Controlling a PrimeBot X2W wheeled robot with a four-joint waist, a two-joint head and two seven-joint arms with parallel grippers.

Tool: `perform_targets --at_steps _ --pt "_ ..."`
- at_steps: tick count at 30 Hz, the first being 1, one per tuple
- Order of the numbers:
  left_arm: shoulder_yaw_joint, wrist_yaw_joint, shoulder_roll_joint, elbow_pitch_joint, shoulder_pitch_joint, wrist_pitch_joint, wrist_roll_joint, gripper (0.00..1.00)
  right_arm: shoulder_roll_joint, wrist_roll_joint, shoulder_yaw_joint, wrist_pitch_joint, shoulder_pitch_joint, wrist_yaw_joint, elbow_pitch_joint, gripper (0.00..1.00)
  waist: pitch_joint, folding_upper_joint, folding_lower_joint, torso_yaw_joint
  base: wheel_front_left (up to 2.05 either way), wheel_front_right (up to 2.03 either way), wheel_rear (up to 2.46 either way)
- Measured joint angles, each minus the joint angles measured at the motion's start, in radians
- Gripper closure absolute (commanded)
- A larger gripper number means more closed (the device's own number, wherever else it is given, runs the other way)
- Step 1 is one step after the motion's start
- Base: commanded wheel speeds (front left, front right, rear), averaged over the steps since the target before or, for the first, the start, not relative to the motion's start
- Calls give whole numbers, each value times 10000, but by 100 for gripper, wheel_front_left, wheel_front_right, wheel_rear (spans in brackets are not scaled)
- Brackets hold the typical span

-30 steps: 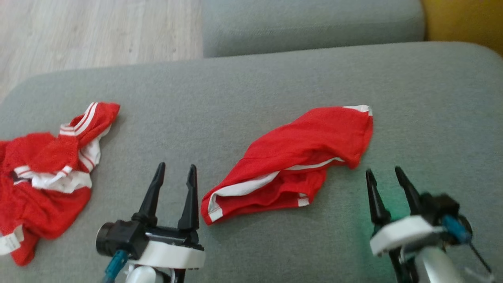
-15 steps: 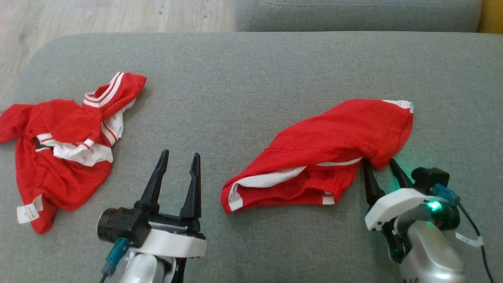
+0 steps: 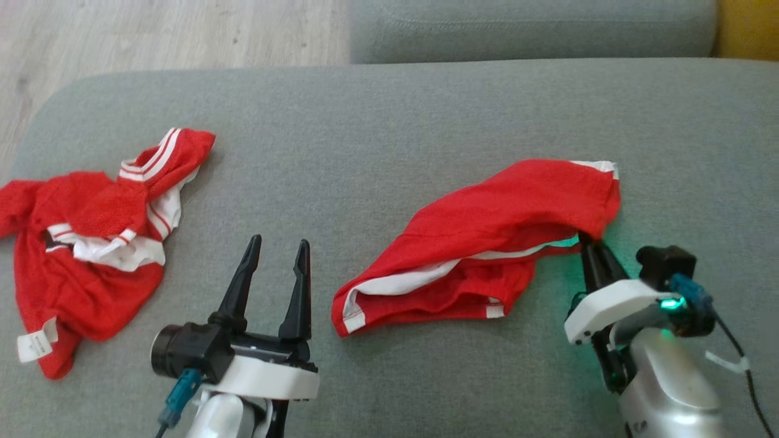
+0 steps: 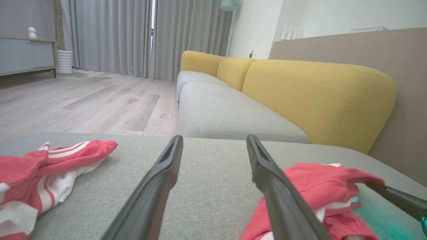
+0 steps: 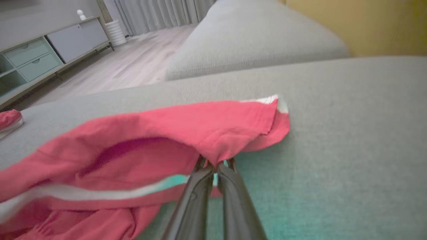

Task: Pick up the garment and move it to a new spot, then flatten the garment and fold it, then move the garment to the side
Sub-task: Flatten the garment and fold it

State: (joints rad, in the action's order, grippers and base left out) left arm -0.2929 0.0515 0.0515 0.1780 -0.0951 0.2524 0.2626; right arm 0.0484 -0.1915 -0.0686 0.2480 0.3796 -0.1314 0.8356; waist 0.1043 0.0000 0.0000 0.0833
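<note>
Right jaws have closed on one red garment point(image 3: 487, 243); left jaws gape empty; a second garment point(image 3: 85, 255) lies well apart

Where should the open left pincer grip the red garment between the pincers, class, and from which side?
Grip the white-trimmed corner of the red garment nearest the left pincer, coming from the robot's left. That corner lies flat and exposed at the edge, opposite the end the right pincer is shut on.
</note>
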Motion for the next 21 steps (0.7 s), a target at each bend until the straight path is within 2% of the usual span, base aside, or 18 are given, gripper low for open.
perform_targets --at_steps 12,15,21 --pt "10 -44 0 -2 229 0 4 0 -4 796 709 -8 -1046 0 -2098 100 -357 0 -1 -316 0 0 0" --pt "-48 -46 0 -42 213 0 107 0 -4 857 857 -460 -862 0 -2564 100 -250 0 -1 -148 0 0 0" --pt "-309 -48 -2 -38 168 0 194 0 6 963 1028 -1419 131 0 -2669 100 -6 0 0 283 0 0 0"
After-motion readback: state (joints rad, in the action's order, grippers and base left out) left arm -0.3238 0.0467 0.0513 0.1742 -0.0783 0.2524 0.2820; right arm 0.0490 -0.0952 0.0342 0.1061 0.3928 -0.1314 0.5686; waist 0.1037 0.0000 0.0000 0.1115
